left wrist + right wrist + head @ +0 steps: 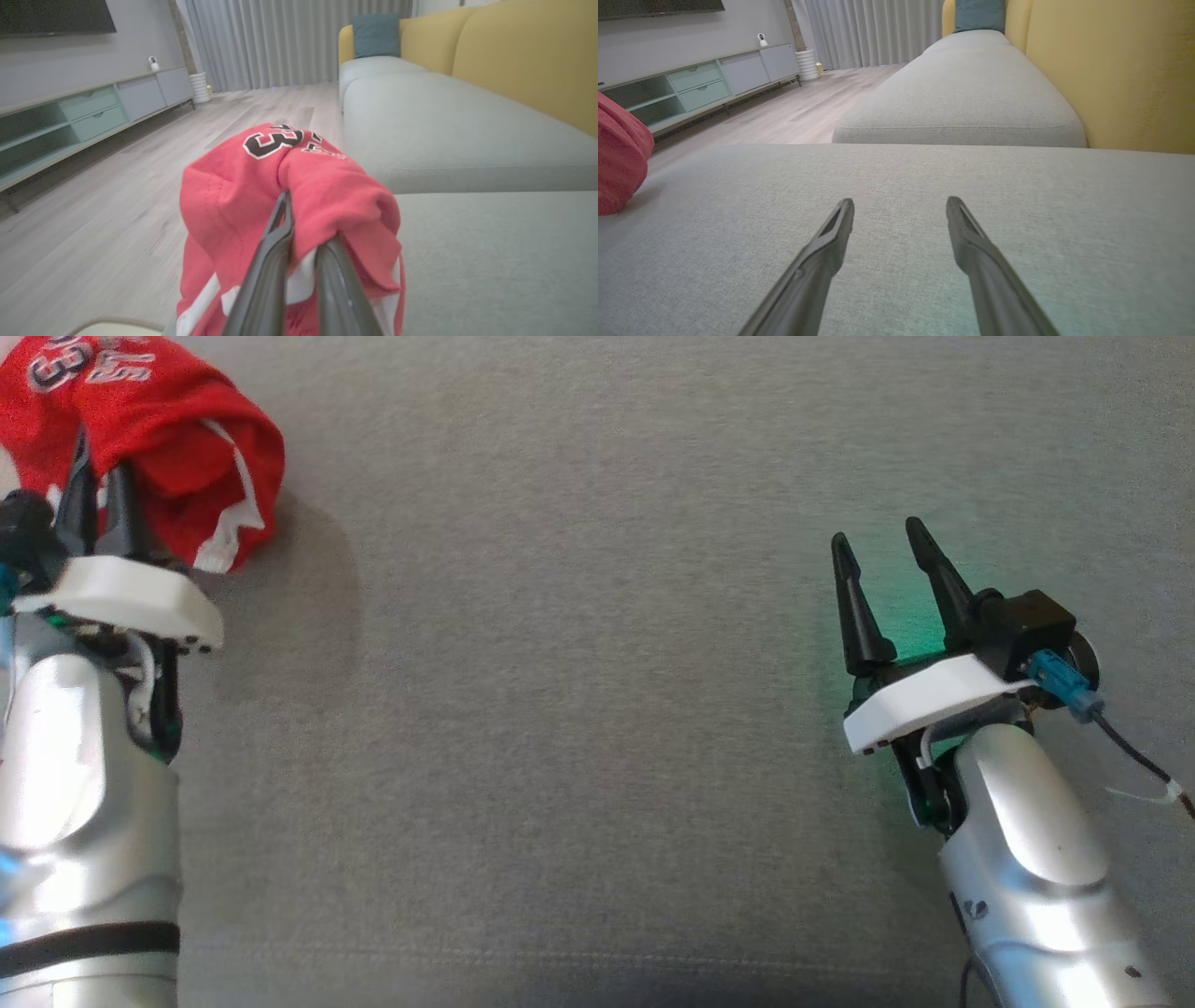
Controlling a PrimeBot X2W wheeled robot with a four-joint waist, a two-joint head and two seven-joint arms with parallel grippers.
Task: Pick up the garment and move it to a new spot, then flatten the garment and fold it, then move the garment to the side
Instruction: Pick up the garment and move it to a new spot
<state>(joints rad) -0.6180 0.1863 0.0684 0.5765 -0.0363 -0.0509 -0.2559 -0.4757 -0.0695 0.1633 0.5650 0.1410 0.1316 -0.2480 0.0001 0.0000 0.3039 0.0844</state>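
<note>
Head view looks down on our broad grey seat cushion [597,709], which runs edge to edge, and at its upper left corner sits the red garment [177,439], bunched into a thick roll with white trim. Our left gripper [101,476] reaches up into that roll, its two dark fingers clamped on the cloth and their tips buried in the folds. Our right gripper [876,532] hovers well apart from it at the right, jaws spread and empty, with a green glow on the fabric beneath. Left wrist view brings the garment [261,186] close: it drapes over the left gripper [303,224], a white-edged dark numeral printed on top. There we also see the yellow backrest [523,60], the wooden floor [117,196], pale curtains [289,42], a low cabinet [93,112] and a teal pillow [376,35]. Right wrist view catches the garment [619,168] at its left edge, low by the cushion; we cannot tell whether it touches. The right gripper [900,201] points across bare grey fabric.
</note>
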